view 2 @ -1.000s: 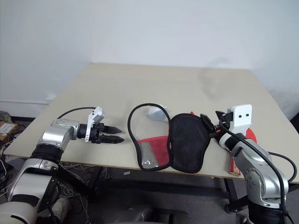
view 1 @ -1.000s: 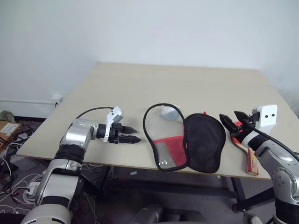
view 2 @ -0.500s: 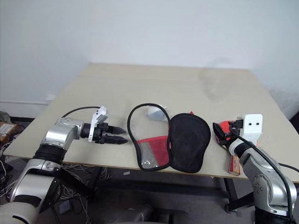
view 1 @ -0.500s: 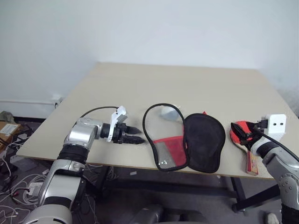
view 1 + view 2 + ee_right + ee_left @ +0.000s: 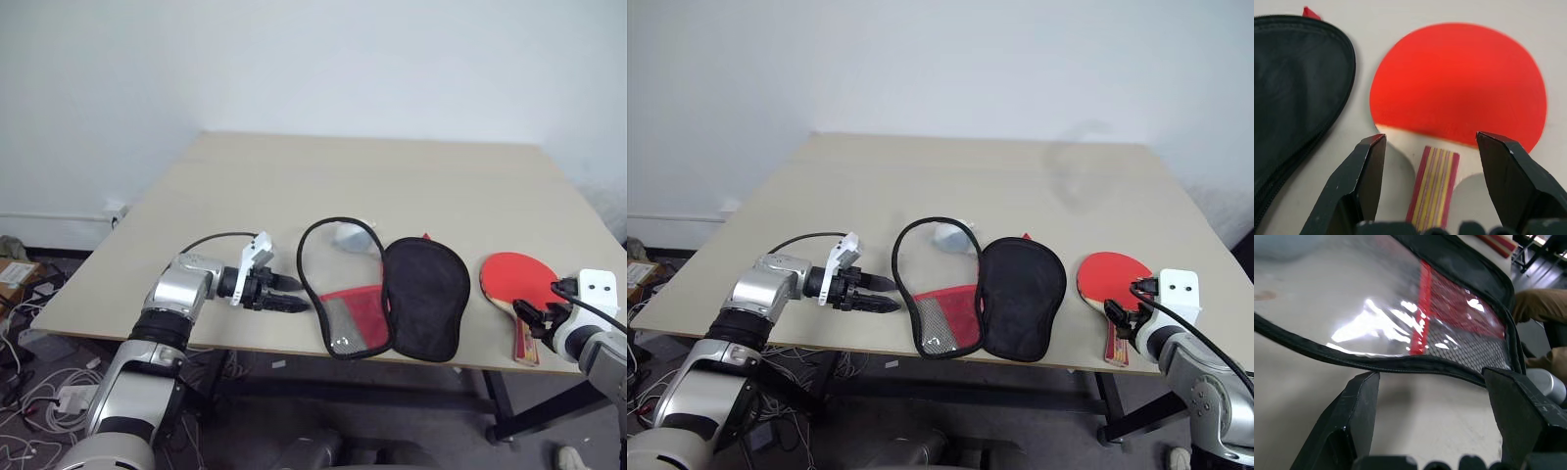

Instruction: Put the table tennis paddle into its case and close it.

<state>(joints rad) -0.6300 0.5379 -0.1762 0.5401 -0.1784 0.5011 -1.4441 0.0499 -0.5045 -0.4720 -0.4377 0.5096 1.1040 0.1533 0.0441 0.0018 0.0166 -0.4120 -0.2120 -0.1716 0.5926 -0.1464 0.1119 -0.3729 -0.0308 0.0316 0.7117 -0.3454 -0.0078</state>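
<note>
White wall behind, and a plain tan bench (image 5: 294,186) carrying everything. The case (image 5: 392,294) lies unzipped and flopped open near the front edge, black lining up on one half, the clear-and-mesh half beside it. The table tennis paddle (image 5: 517,282) sits flat just to the right of the case, red face up, handle pointing toward me.

My right pincer (image 5: 1432,188) hovers over the handle with its fingers apart on either side of it, nothing gripped yet. My left pincer (image 5: 284,294) is also spread, nose right up at the case's black edging, not clamped on it.

So I'd say I'm at the pick-up step: next I need to drop the right one down, close on the handle, and pin the case's rim with the left so it doesn't slide.
</note>
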